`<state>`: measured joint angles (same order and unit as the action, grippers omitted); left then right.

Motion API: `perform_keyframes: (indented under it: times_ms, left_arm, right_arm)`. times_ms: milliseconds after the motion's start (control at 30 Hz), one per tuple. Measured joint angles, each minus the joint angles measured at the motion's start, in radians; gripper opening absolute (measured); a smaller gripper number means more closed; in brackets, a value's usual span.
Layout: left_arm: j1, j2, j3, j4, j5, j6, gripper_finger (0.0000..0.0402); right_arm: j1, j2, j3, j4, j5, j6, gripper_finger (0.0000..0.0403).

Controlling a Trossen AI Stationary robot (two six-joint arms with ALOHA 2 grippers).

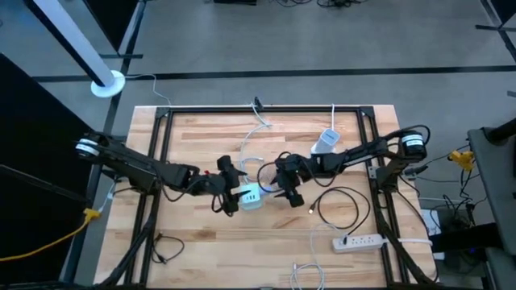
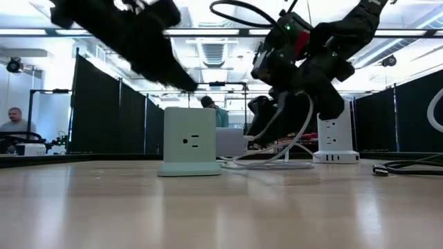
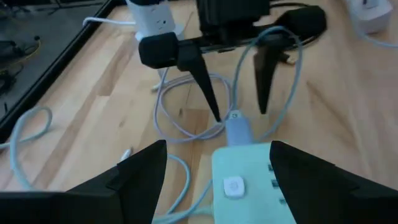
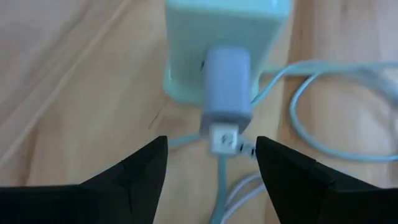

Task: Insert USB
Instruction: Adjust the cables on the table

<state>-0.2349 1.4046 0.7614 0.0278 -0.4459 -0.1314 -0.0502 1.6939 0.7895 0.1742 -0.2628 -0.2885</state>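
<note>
Table [image 1: 201,242], pale wood with a dark frame, seen from above; items listed from the front edge back. White power strip [image 1: 359,241] lying flat near the front right, with a black cable [image 1: 339,205] looped just behind it. Mint-green outlet cube [image 1: 251,197] standing upright near the table's middle, between the two arms; the low view shows one face with a socket [image 2: 190,140]. Pale blue plug [image 4: 227,87] seated in the side of the cube that faces the right arm, its pale cord [image 3: 180,127] trailing off in loops over the wood; the plug's outer end carries a small square port with a thin lead in it. Left gripper [image 1: 234,192] just beside the cube on its left, its fingers [image 3: 130,180] open above the cube's top, gripping nothing. Right gripper [image 1: 289,193] just to the right of the cube, fingers [image 4: 140,165] parted with the plug between them; neither finger touches the plug, so it grasps nothing. White charger tower [image 1: 325,142] standing farther back on the right, near the right arm. White cable [image 1: 260,129] running to the rear edge. Beyond the table, dark partitions [image 2: 111,114] and a person seated at far left [image 2: 12,121].
</note>
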Motion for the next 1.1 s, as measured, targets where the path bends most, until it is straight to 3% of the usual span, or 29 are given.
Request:
perform_keyframes:
  times_ms: [333,733,967,1100]
  left_arm:
    - [0.017,0.201,0.004,0.088,0.028,-0.03,0.0274]
    - [0.001,0.178,-0.001,0.036,0.071,-0.132,0.0274]
    - [-0.02,0.181,-0.001,0.036,0.097,-0.159,0.0274]
    - [-0.02,0.182,-0.001,0.037,0.097,-0.167,0.0274]
  right_arm:
    - [0.013,-0.041,0.002,-0.099,0.0,0.004,0.0265]
    - [0.022,-0.024,0.0,-0.208,0.006,-0.028,0.0291]
    - [0.022,-0.024,0.0,-0.22,0.17,-0.138,0.0282]
    - [0.026,-0.022,0.003,-0.214,0.189,-0.189,0.0277]
